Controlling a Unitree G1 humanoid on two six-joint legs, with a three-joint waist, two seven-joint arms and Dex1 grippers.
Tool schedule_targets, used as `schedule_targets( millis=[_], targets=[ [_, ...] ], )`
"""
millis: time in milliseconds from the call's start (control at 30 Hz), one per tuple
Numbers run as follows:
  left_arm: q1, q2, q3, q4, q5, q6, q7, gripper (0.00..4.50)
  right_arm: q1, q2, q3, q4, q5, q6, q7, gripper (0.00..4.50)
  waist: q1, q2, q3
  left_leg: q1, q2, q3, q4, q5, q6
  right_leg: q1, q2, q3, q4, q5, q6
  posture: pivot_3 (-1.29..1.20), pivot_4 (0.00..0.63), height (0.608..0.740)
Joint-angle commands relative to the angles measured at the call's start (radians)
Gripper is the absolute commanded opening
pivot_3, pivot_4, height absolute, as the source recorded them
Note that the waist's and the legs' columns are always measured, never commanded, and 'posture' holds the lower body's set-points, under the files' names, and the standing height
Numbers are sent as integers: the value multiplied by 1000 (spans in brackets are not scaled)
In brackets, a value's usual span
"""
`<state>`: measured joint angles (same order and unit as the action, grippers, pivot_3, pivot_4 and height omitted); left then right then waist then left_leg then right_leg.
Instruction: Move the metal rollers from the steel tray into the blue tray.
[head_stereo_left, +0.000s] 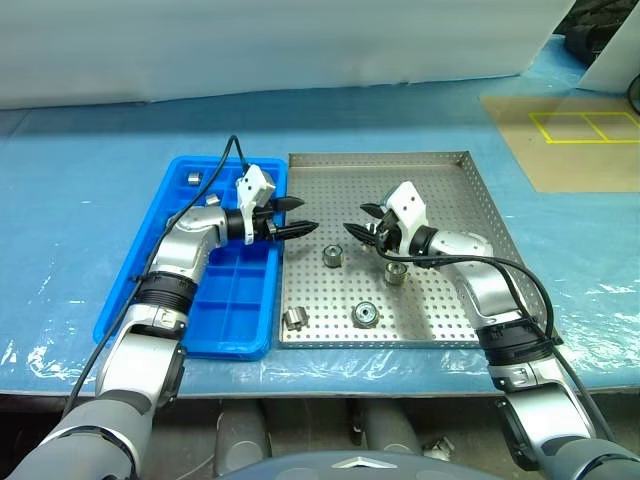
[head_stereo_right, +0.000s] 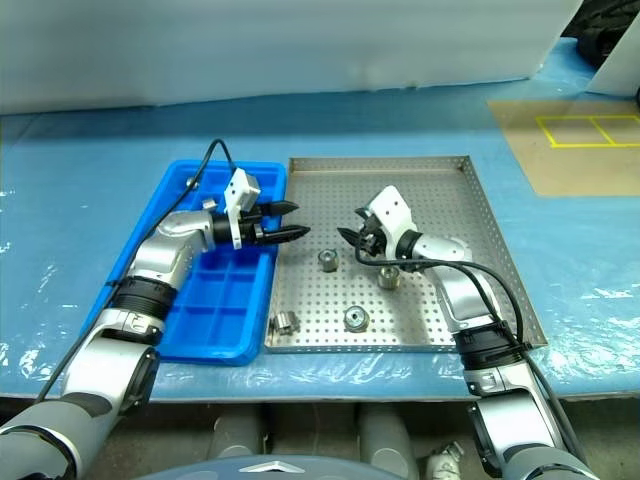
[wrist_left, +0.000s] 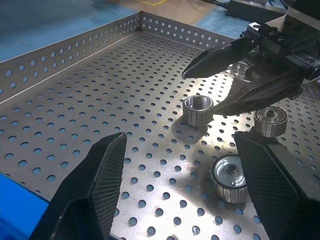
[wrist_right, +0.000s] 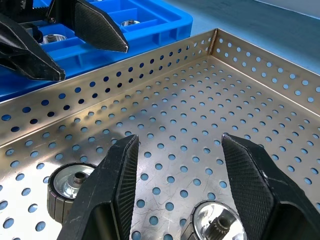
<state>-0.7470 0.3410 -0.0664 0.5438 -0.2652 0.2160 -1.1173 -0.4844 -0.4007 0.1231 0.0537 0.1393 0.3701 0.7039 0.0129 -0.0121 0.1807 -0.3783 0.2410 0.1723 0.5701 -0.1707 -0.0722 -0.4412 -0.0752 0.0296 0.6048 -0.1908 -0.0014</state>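
Five rollers (head_stereo_left: 331, 256) sat in the steel tray (head_stereo_left: 450, 190), at least three more in the blue tray (head_stereo_left: 235, 300), while both grippers, left (head_stereo_left: 296, 216) and right (head_stereo_left: 362, 220), hung above, fingers apart and empty.

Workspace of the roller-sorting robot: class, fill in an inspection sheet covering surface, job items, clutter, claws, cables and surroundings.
Surface: blue sheet under clear film.
Job's things: five metal rollers on the steel tray; at least three more in the blue tray.
Clutter: nothing seen.
Claws: left claw open, empty, at the trays' shared edge; right claw open, empty, above the steel tray.
Cables: black cable looping from the left wrist; another along the right forearm.
Surroundings: brown board with yellow tape, far right.
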Motion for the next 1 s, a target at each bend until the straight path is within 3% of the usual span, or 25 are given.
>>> schedule_targets(
  millis=[33, 667, 1000],
  targets=[
    [-21, -3, 9, -11, -5, -18, -2, 3652, -17, -4, -6, -17, 0, -22, 3, 2684, 0, 0, 0, 0, 0, 0, 0, 0, 0, 0, 0, 0, 0, 0, 0, -272, 150, 740],
    [-29, -13, 6, -14, -8, -13, -11, 3652, -8, -9, -8, -30, -1, -20, 2, 2684, 0, 0, 0, 0, 0, 0, 0, 0, 0, 0, 0, 0, 0, 0, 0, -285, 150, 740],
    [-92, -92, -18, -15, -28, 18, -40, 3652, -2, -31, -32, -44, 5, -12, -5, 2684, 0, 0, 0, 0, 0, 0, 0, 0, 0, 0, 0, 0, 0, 0, 0, -313, 150, 740]
  ],
)
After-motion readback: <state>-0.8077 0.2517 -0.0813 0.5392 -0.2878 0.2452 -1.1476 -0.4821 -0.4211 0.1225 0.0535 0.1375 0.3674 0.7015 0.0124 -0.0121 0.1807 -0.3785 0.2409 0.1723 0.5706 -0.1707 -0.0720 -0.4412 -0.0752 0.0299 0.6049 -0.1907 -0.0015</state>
